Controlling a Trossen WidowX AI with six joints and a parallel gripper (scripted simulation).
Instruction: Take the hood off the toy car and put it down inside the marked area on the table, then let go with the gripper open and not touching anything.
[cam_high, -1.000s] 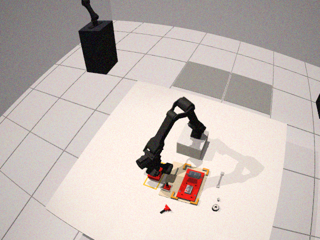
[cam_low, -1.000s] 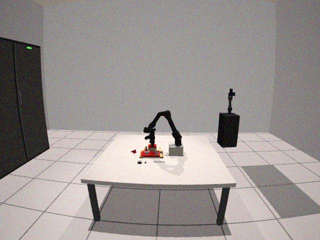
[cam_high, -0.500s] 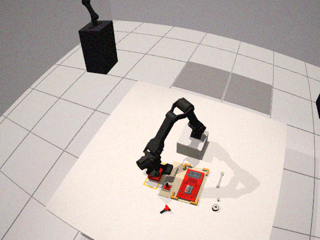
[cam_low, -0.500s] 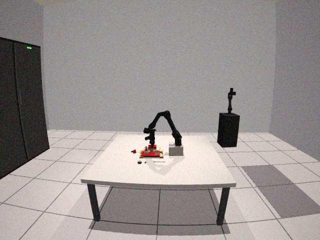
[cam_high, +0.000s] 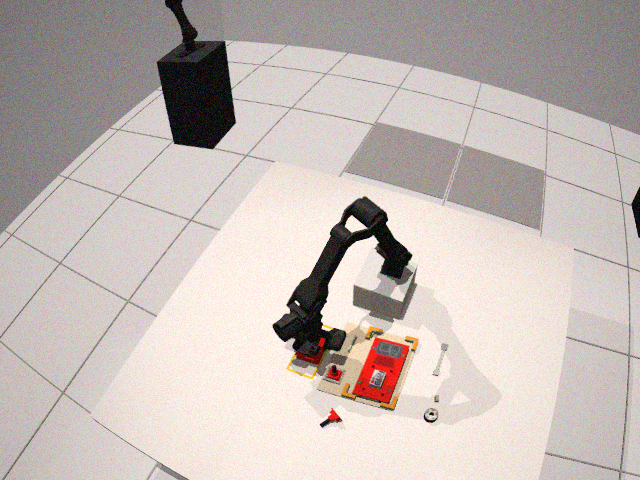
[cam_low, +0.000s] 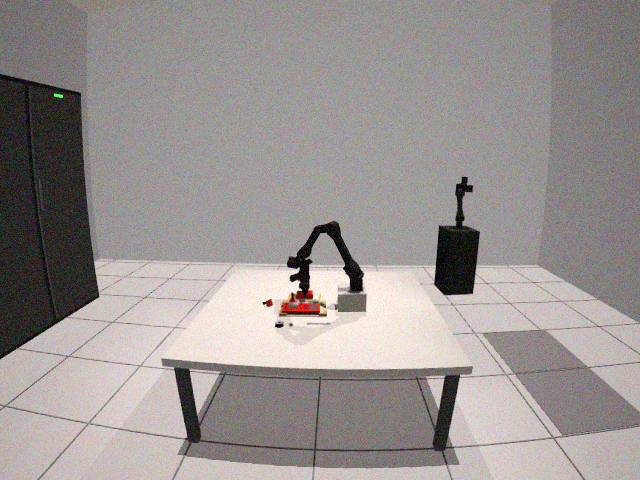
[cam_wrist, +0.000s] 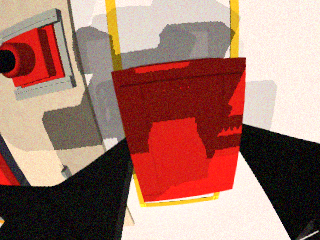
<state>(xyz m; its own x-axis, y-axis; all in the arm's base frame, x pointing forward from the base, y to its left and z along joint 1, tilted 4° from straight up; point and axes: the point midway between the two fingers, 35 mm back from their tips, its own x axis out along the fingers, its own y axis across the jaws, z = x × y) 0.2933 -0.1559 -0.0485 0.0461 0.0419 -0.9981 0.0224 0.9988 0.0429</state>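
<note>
My gripper (cam_high: 310, 351) (cam_low: 305, 290) is shut on the red hood (cam_wrist: 180, 127) (cam_high: 307, 357), a flat red panel. In the wrist view the hood sits low over the yellow marked rectangle (cam_wrist: 114, 27) (cam_high: 299, 373) and covers most of its lower part; the black fingers flank it on both sides. I cannot tell whether the hood touches the table. The red toy car (cam_high: 381, 369) (cam_low: 302, 307) lies on a tan board (cam_high: 361, 338) just to the right of the marked rectangle.
A small red block with a black knob (cam_high: 333, 373) (cam_wrist: 27, 60) sits on the tan board's left part. A red-and-black loose part (cam_high: 330, 417), a grey ring (cam_high: 430, 412) and a grey strip (cam_high: 440, 358) lie around the board. The arm's grey base block (cam_high: 382, 291) stands behind.
</note>
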